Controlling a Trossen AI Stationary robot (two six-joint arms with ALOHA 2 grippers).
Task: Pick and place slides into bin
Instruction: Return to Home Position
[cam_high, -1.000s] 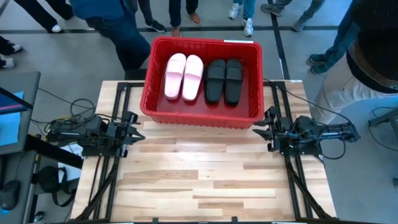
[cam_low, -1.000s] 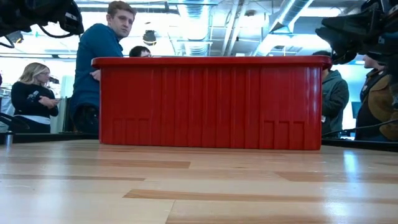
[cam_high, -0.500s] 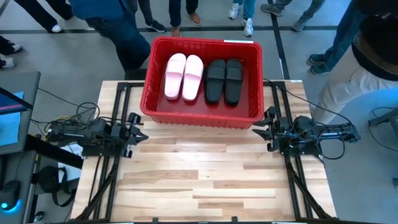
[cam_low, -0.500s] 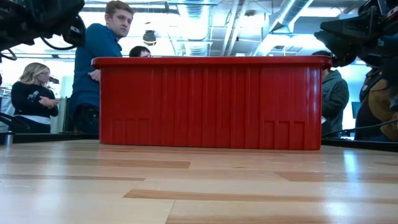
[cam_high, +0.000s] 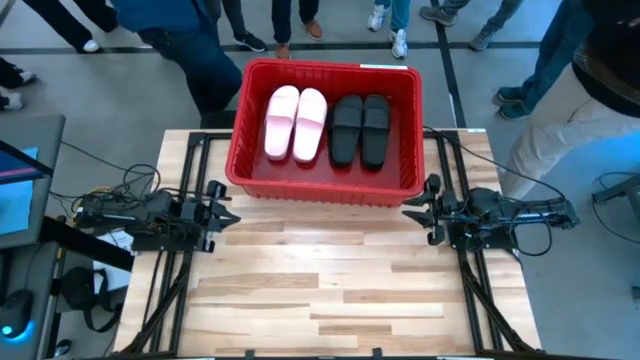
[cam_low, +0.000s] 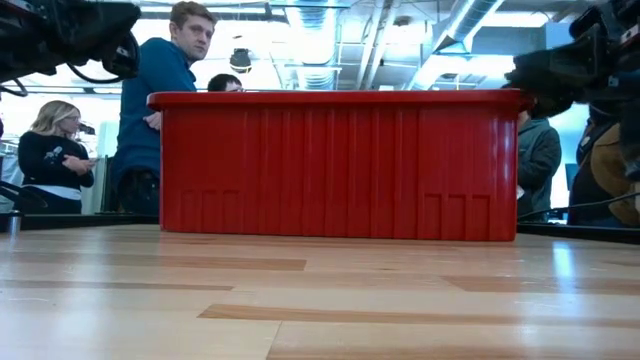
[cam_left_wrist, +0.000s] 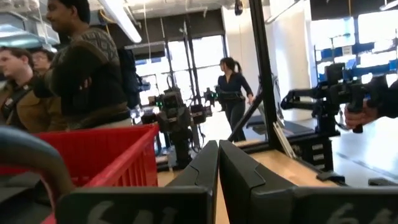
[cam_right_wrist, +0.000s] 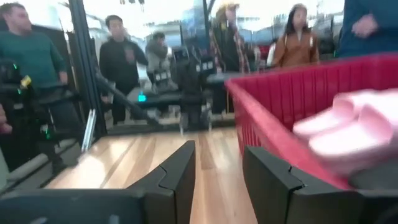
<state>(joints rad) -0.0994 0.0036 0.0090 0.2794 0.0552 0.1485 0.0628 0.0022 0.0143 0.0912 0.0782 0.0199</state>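
The red bin (cam_high: 323, 190) stands at the table's far middle; it also shows in the low view (cam_low: 340, 165). Two pale pink slides (cam_high: 295, 122) and two black slides (cam_high: 360, 128) lie side by side on its floor, straps up. My left gripper (cam_high: 228, 213) hovers shut and empty off the bin's near left corner; its own view (cam_left_wrist: 217, 180) shows the fingers together. My right gripper (cam_high: 408, 207) hovers open and empty off the bin's near right corner; its own view (cam_right_wrist: 219, 180) shows a gap, with the bin wall (cam_right_wrist: 280, 106) and pink slides (cam_right_wrist: 348, 124) beyond.
Bare wooden tabletop (cam_high: 330, 280) stretches from the bin to the near edge, between the two arms. Black frame rails (cam_high: 180, 270) run along both table sides. Several people stand beyond the far edge (cam_low: 160, 110) and at the right (cam_high: 560, 120).
My right gripper has come down a little. My left arm has shifted slightly toward the table's right. The bin and the slides in it have kept still.
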